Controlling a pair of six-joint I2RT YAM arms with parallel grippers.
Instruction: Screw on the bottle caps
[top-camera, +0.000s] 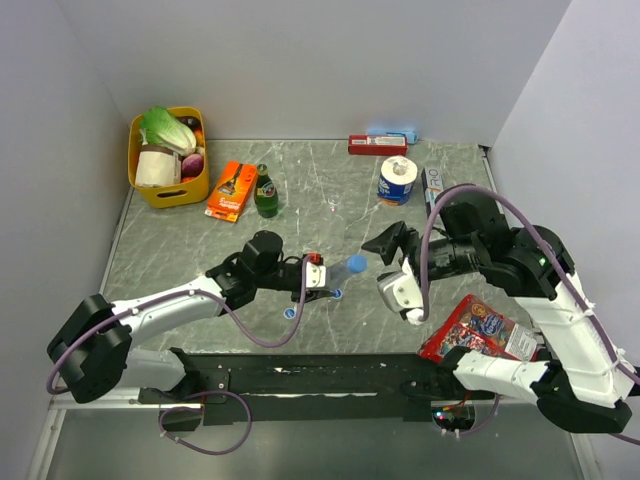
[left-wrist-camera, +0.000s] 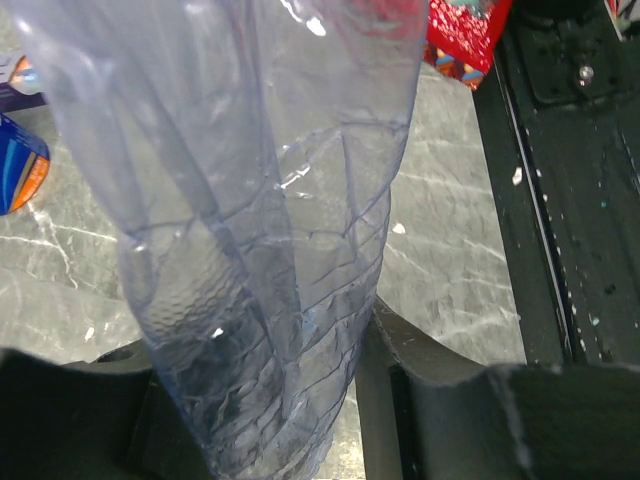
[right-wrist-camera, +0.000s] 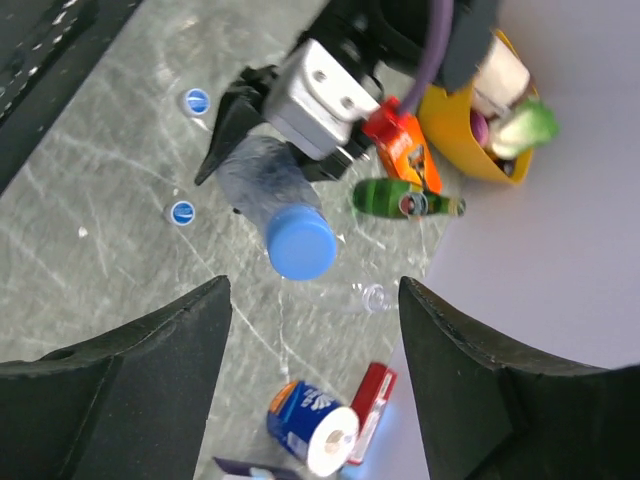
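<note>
My left gripper (top-camera: 318, 275) is shut on a clear plastic bottle (top-camera: 340, 270), holding it off the table and lying roughly level, neck to the right. The crinkled bottle (left-wrist-camera: 260, 250) fills the left wrist view between the jaws of the left gripper (left-wrist-camera: 260, 400). A blue cap (right-wrist-camera: 302, 243) sits on the neck of the bottle (right-wrist-camera: 255, 180). My right gripper (right-wrist-camera: 315, 330) is open, facing that cap end-on, with the cap beyond its fingertips. Two loose blue caps (top-camera: 337, 293) (top-camera: 290, 313) lie on the table below. A second clear bottle (right-wrist-camera: 375, 297) lies uncapped farther back.
At the back stand a yellow basket (top-camera: 165, 160), an orange packet (top-camera: 231, 190), a green glass bottle (top-camera: 265, 192), a blue-and-white paper roll (top-camera: 397, 180) and a red box (top-camera: 377, 145). A red snack bag (top-camera: 480, 325) lies near right. A black rail (top-camera: 300, 375) runs along the near edge.
</note>
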